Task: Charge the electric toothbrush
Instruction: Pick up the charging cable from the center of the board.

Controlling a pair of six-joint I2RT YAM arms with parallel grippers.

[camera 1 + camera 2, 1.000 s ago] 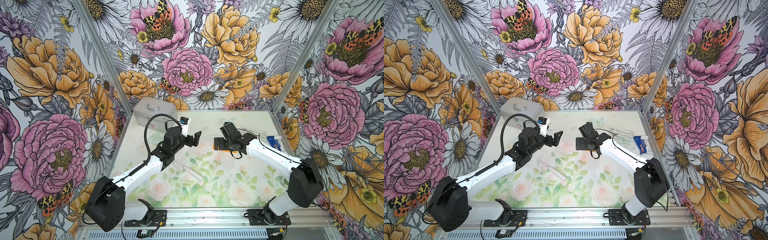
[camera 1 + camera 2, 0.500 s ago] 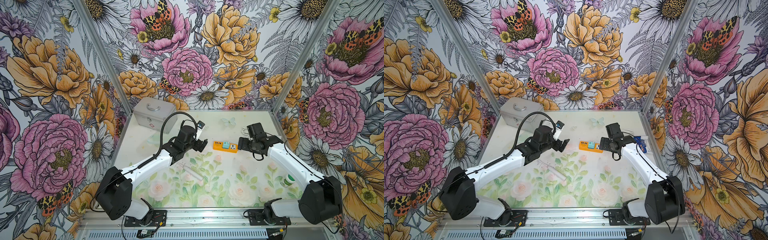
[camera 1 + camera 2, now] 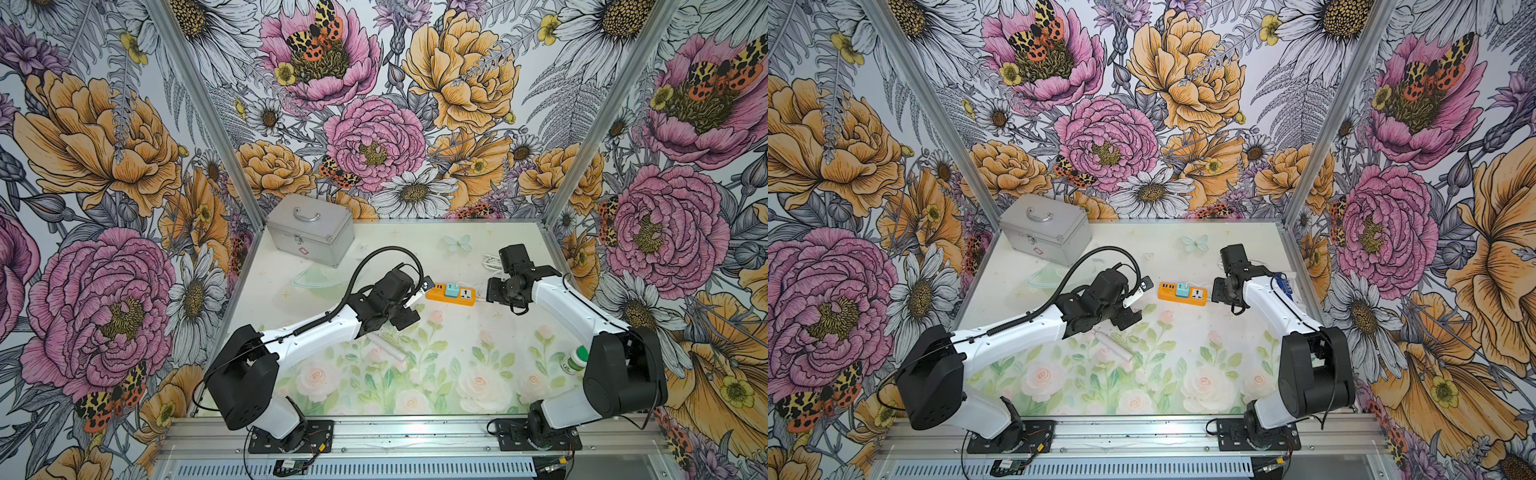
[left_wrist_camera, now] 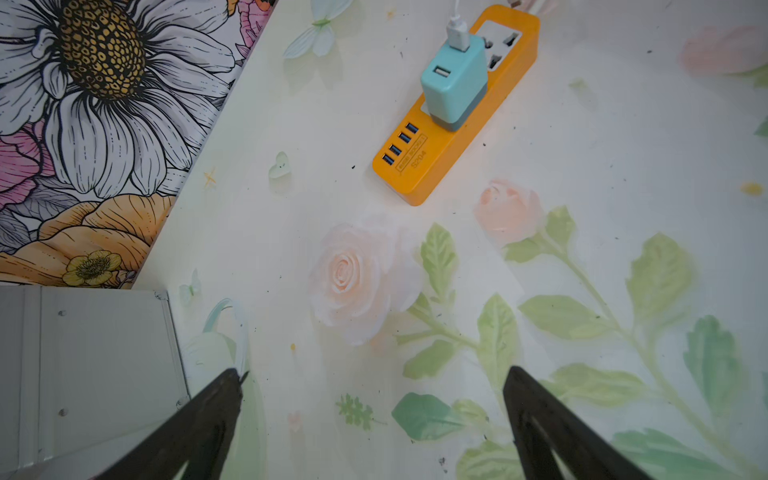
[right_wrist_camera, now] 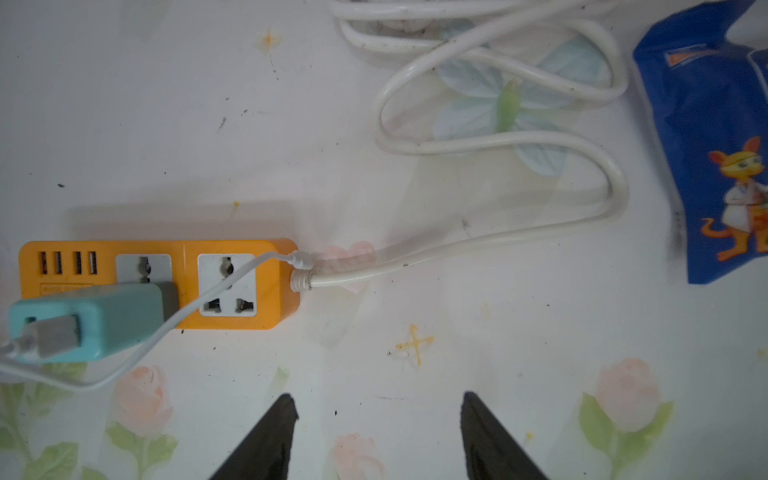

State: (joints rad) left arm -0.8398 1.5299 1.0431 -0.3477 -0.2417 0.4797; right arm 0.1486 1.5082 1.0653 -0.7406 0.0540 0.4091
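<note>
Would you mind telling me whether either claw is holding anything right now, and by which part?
Nothing is held. The left claw and the right claw both stand open and empty; the electric toothbrush lies apart from both.

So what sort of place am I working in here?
Probably a purpose-built robot test booth, not a real home: floral wall panels box in the table, the left arm and right arm are mounted on an aluminium rail, and props like the orange power strip and silver case lie about.

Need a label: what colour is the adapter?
Teal. The adapter shows best in the left wrist view.
</note>
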